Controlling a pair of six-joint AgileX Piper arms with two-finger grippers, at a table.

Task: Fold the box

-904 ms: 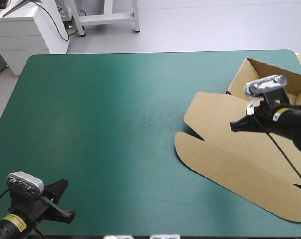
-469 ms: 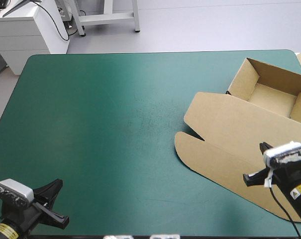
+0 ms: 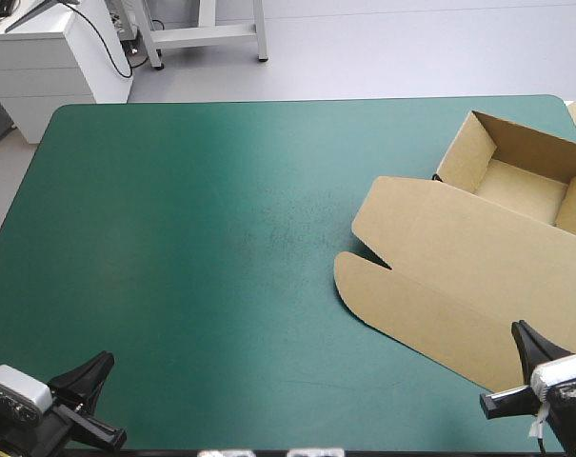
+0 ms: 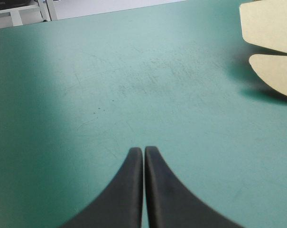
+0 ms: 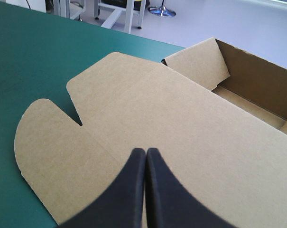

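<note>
Now that my right claw (image 5: 145, 151) has drawn back from over the tray (image 3: 521, 186) to the near right corner of the bench (image 3: 202, 209), both arms are still settling. It and my left claw (image 4: 143, 149) are each pressed closed on nothing. I judge the folding finished. The box (image 3: 430, 228) lies at the bench's right side, on the scuffed teal-green top. It is matte brown board, its walls raised into an open tray and its lid (image 3: 459, 276) flat, round-cornered and notched.

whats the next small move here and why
Probably just rest both arms at the near edge: the box already stands as an open tray with its lid flat on the teal-green cover, and the left gripper and right gripper are shut, holding nothing.
</note>
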